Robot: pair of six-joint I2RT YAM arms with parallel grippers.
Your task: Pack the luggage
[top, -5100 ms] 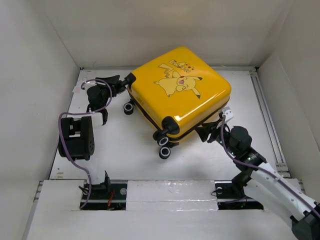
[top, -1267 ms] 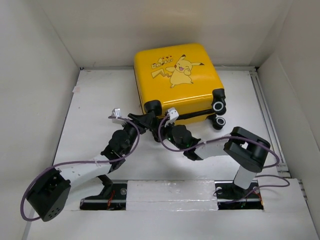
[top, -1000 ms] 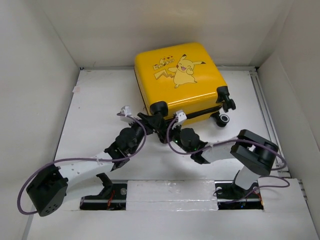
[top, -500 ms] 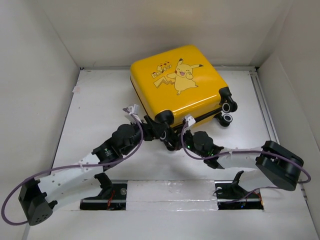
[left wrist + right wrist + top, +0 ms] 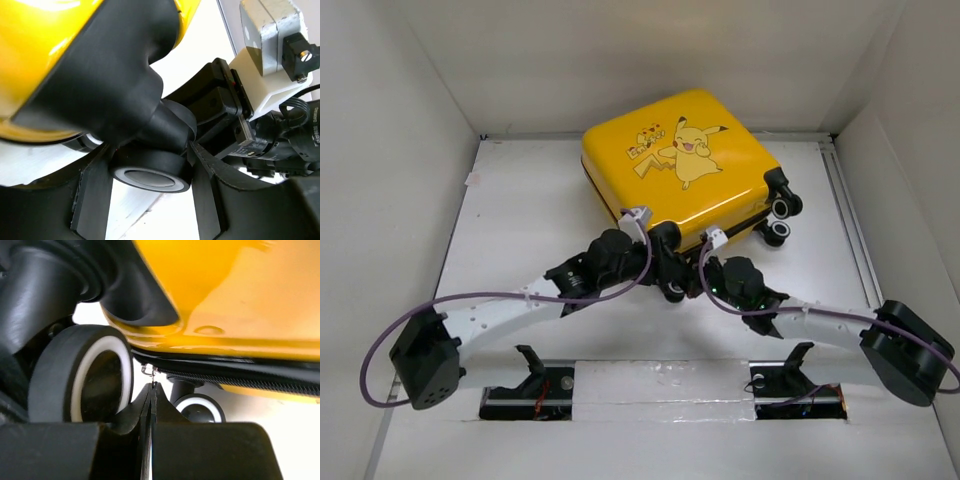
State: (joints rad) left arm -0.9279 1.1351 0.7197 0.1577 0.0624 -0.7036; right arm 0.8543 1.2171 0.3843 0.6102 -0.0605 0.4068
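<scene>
Luggage, a yellow Pikachu hard-shell suitcase [image 5: 690, 160], lies flat, print up and zipped shut, at the far middle of the white table [image 5: 520, 220]. It has swung round since a few seconds ago: the wheel end that faced the near left now points right, and in the last second it has turned a little further. That brings its near corner within reach of both arms, so I judge the work is still at opening the case, with no packing begun. The left arm, earlier at the left side of the case, now reaches in to that corner. The left gripper [image 5: 663, 248] stands about half wide astride a black spinner wheel [image 5: 150, 172], its fingers seemingly pressed to both sides and steadying the case. The right gripper [image 5: 151, 390] is closed tight, its tips just under the small metal zipper pull [image 5: 149, 371]; whether the pull is pinched I cannot tell. Two more wheels [image 5: 780, 210] stick out at the right. Wheel housings crowd the zip seam [image 5: 240, 375], and the two wrists sit nearly touching, so room is scant.
</scene>
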